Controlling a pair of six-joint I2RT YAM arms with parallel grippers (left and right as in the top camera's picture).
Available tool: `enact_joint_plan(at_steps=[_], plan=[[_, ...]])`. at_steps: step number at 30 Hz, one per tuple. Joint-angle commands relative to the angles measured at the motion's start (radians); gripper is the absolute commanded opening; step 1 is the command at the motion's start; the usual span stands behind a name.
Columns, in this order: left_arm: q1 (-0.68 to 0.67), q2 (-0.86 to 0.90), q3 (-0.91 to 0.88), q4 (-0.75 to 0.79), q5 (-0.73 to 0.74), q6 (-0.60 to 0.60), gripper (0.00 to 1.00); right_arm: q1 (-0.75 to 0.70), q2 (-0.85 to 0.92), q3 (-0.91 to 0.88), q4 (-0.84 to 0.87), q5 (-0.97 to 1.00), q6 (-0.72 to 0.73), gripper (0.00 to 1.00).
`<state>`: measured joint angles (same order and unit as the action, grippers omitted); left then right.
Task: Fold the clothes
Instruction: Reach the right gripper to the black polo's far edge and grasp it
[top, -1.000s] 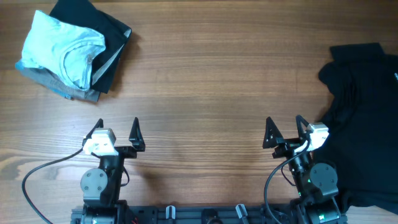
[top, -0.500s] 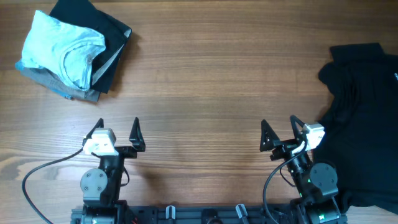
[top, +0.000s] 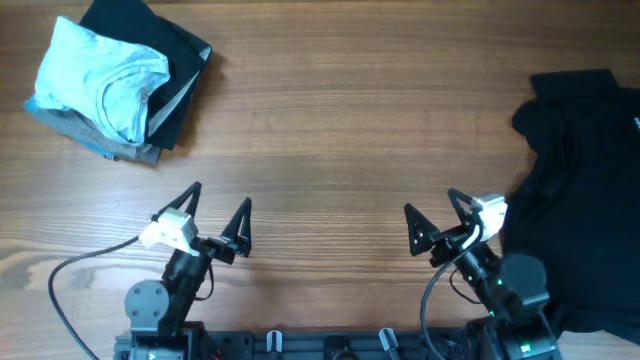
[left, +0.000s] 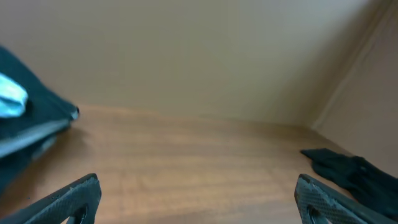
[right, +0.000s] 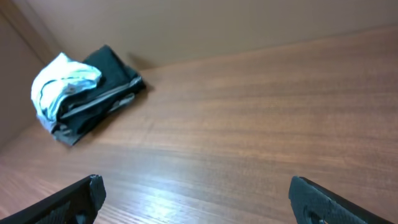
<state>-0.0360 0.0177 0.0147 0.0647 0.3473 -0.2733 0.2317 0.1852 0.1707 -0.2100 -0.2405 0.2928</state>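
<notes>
The black T-shirt (top: 580, 190) lies crumpled at the right edge of the wooden table; a corner of it shows at the right of the left wrist view (left: 357, 177). A small white label shows. My left gripper (top: 218, 205) is open and empty near the front left, pointing up and right. My right gripper (top: 433, 212) is open and empty near the front right, just left of the shirt and pointing up and left. Both wrist views show wide-spread fingers over bare wood: the left gripper (left: 199, 199) and the right gripper (right: 196, 199).
A pile of folded garments sits at the back left: a light blue shirt (top: 100, 75) on top of grey and black folded pieces (top: 175, 60). It also shows in the right wrist view (right: 84, 93). Walls enclose the table's far side.
Both arms have turned inward: the left gripper swung right and up, the right gripper swung left. The shirt and the pile have not moved.
</notes>
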Motion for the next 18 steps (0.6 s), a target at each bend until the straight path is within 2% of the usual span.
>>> enact_joint_plan(at_steps=[1,5,9,16,18], plan=[[0.006,0.049,0.095,-0.031,0.011,-0.056,1.0,-0.005,0.142,0.169,-0.125,-0.024,-0.114,1.0],[0.006,0.156,0.221,-0.112,-0.004,-0.047,1.0,-0.005,0.334,0.32,-0.274,-0.004,-0.158,1.0],[0.006,0.336,0.438,-0.273,-0.007,0.006,1.0,-0.005,0.566,0.492,-0.402,-0.023,-0.155,1.0],[0.006,0.742,0.977,-0.788,-0.007,0.158,1.0,-0.005,0.924,0.806,-0.626,-0.272,-0.168,1.0],[0.006,0.848,1.099,-0.9,-0.008,0.169,1.0,-0.005,1.006,0.888,-0.674,-0.25,-0.193,1.0]])
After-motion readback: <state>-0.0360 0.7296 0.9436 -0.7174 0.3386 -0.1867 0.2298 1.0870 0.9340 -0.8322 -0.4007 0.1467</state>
